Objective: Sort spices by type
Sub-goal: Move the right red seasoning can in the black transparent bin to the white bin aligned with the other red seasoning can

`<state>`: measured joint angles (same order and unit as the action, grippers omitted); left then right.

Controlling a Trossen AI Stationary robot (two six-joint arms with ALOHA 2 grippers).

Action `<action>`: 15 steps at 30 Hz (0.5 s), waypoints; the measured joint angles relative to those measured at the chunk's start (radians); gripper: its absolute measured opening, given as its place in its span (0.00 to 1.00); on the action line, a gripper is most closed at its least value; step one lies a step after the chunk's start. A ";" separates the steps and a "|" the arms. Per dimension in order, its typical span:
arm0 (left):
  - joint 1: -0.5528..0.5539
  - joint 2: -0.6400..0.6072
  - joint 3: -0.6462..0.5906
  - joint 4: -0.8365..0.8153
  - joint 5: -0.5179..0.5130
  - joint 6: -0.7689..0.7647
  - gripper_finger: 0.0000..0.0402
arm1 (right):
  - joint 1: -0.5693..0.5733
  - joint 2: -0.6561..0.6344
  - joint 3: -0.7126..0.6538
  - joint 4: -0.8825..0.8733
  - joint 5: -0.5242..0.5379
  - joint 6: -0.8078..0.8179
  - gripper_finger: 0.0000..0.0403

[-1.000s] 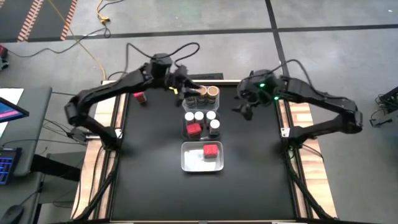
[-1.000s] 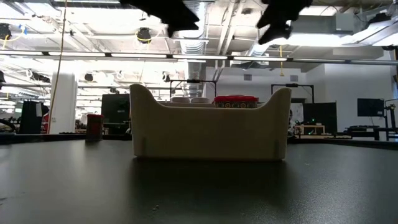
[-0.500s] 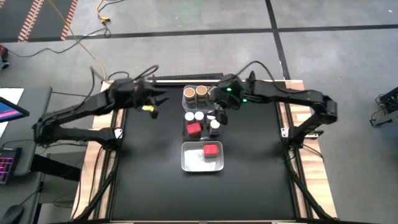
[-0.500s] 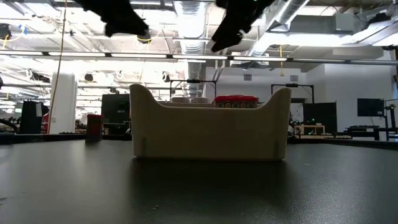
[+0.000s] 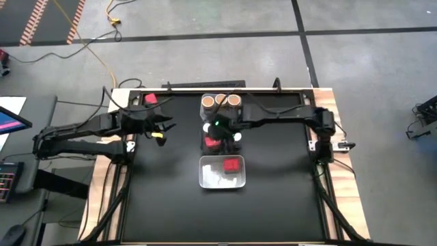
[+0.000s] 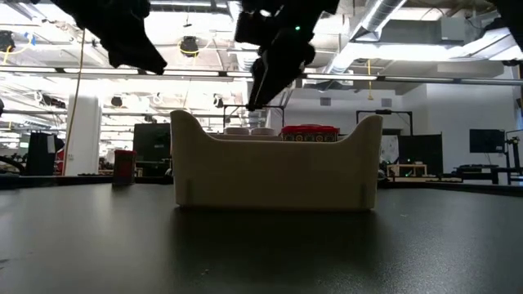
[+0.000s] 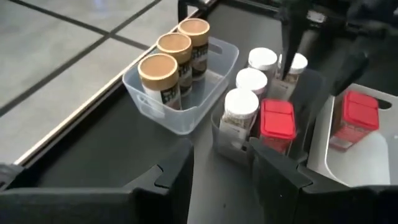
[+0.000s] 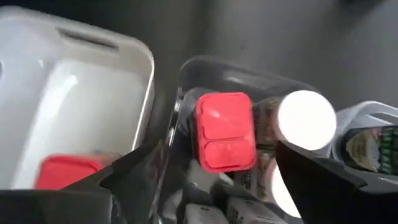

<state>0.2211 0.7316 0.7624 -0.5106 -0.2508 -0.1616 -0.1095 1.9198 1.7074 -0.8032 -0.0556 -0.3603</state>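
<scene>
Now I'm hovering my right gripper [image 8: 205,180], open and empty, over the red jar [image 8: 224,130] in the middle bin [image 7: 231,144]; probably light, stiff, slick, so I'm targeting its square cap's flat sides.

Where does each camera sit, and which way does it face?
High view: above the table, facing down at a slant; both arms, left gripper and right gripper show.
Low view: at table height, facing level across at the pale rectangular bin; both arms hang in from above.
Left wrist view: on the left arm, facing the clear plastic bin of tan-topped jars; its fingers show.
Right wrist view: on the right arm, facing the red square-topped jar between its fingers.
Both wrist views share that jar.
</scene>
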 joint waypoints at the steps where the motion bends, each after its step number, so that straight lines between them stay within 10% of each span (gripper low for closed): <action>1: 0.000 -0.001 0.000 -0.005 0.000 0.000 0.35 | 0.011 0.020 0.013 -0.012 0.025 -0.012 0.84; 15: 0.000 0.000 0.000 -0.026 0.004 0.003 0.35 | 0.044 0.183 0.106 -0.044 0.148 0.020 0.78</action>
<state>0.2211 0.7319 0.7620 -0.5363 -0.2467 -0.1588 -0.0655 2.1024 1.8130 -0.8469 0.0919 -0.3398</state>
